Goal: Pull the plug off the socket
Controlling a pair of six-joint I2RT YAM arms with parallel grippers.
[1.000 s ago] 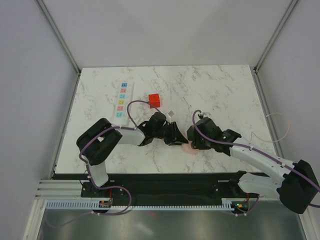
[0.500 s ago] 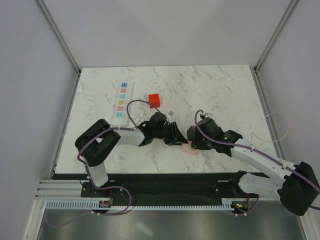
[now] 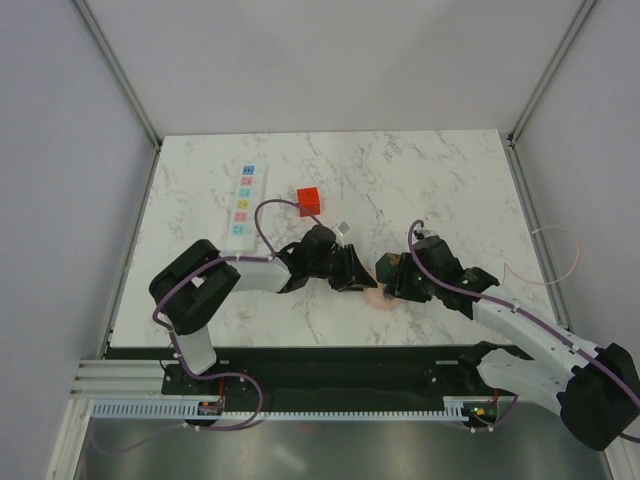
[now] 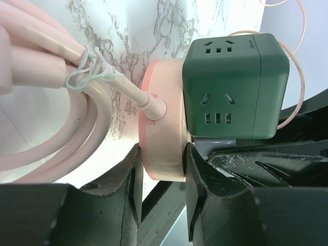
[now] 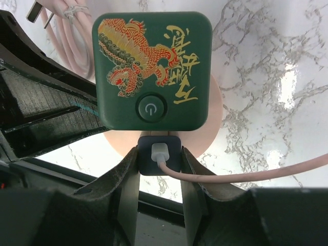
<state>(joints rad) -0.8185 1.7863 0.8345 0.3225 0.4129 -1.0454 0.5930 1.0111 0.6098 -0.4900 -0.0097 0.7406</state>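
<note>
The red-orange block (image 3: 308, 200) lies on the marble table, apart from the white strip (image 3: 243, 205) to its left. Neither gripper is at them. My left gripper (image 3: 352, 272) is shut on a pink round base (image 4: 161, 123) fixed to a dark green cube (image 4: 233, 87). My right gripper (image 3: 388, 277) is shut on a dark plug in the same green cube (image 5: 154, 66) socket; a thin pink cable (image 5: 246, 177) leaves it. The two grippers meet at the table's near middle.
A coil of thick pink cord (image 4: 51, 102) tied with string lies beside the pink base. A small metal-pronged end (image 3: 340, 228) lies near the left wrist. The thin pink cable (image 3: 545, 270) loops off the table's right edge. White walls enclose the table.
My right arm has shifted a little to the right and nearer, and a bit of pink base now shows between the grippers. The left gripper has not moved; the plug and the socket have shifted a little to the right.
</note>
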